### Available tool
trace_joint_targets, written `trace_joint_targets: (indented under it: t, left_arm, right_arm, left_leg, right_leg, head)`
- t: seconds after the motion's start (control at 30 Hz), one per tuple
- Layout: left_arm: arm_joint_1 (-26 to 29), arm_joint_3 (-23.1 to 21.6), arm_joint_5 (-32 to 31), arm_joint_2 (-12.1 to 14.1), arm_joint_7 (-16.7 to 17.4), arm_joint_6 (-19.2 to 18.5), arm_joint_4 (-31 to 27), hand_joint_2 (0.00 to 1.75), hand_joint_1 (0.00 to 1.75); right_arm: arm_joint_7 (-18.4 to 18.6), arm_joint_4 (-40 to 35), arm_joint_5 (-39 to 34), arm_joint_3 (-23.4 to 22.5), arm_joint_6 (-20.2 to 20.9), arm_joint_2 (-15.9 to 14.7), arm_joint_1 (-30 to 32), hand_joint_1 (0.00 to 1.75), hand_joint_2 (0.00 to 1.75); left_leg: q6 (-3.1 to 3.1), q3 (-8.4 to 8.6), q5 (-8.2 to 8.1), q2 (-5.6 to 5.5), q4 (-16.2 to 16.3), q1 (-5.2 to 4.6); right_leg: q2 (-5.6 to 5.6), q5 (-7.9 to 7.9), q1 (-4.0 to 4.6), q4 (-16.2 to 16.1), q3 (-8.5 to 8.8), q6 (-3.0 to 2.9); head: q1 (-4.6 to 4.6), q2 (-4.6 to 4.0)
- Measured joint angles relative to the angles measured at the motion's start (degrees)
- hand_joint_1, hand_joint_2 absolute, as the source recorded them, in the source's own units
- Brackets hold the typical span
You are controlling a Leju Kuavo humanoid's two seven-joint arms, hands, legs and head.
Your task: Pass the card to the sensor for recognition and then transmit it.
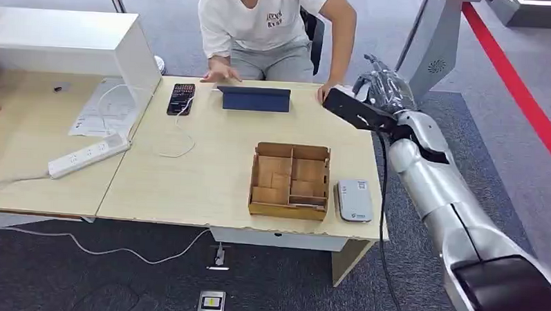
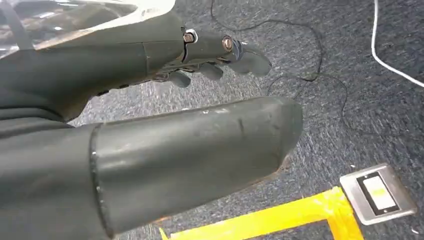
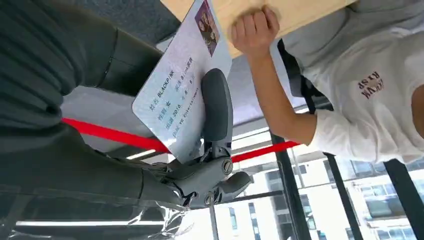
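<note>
**Card held at table's far right corner, sensor not yet reached**

The card [image 3: 182, 85] is pinched by the right robot hand [image 3: 200, 150]: one dark finger is laid across its printed face, thumb behind. In the head view the right robot hand [image 1: 386, 87] is raised at approx. 2 o'clock from the table [image 1: 210, 167] centre, off the far right corner, just beside a person's hand [image 1: 327, 91] resting on the table edge. The sensor [image 1: 354, 200], a grey reader, lies flat at approx. 4 o'clock, touching or nearly touching the cardboard box [image 1: 289, 180] on its right side.

The left robot hand [image 2: 210, 55] is hung low over the carpet, nothing held, fingers loosely extended and apart.

Handling, as judged: the card is probably thin, light, stiff w/ slight flex, glossy and so slippery. A pinch near one short end is best, so most of the face is left free for the reader. Slip risk if grip is eased.
</note>
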Motion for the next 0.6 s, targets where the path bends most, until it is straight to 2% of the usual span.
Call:
trace_joint_targets:
  t: [0.3, 0.6]
  left_arm:
    - [0.0, -1.6, -1.1, 1.7, 0.5, -0.9, 0.0, 0.0, 0.0]
    - [0.1, -2.6, -1.1, 2.0, 1.2, -0.8, 0.0, 0.0, 0.0]
  right_arm:
    - [4.0, 4.7, 0.3, 0.8, -0.6, -0.6, -0.9, 1.75, 1.75]
    - [4.6, 6.6, -0.4, 0.8, -0.6, -1.7, -1.3, 1.75, 1.75]
  left_leg:
    - [0.0, 0.01, 0.0, 0.02, 0.0, -0.02]
    - [0.0, 0.01, -0.01, 0.02, 0.0, -0.01]
  right_leg:
    - [0.0, 0.01, -0.02, 0.0, 0.0, 0.0]
    - [0.0, 0.01, -0.01, 0.0, -0.01, 0.0]
  head:
    - [0.0, 0.0]
    - [-0.02, 0.0]
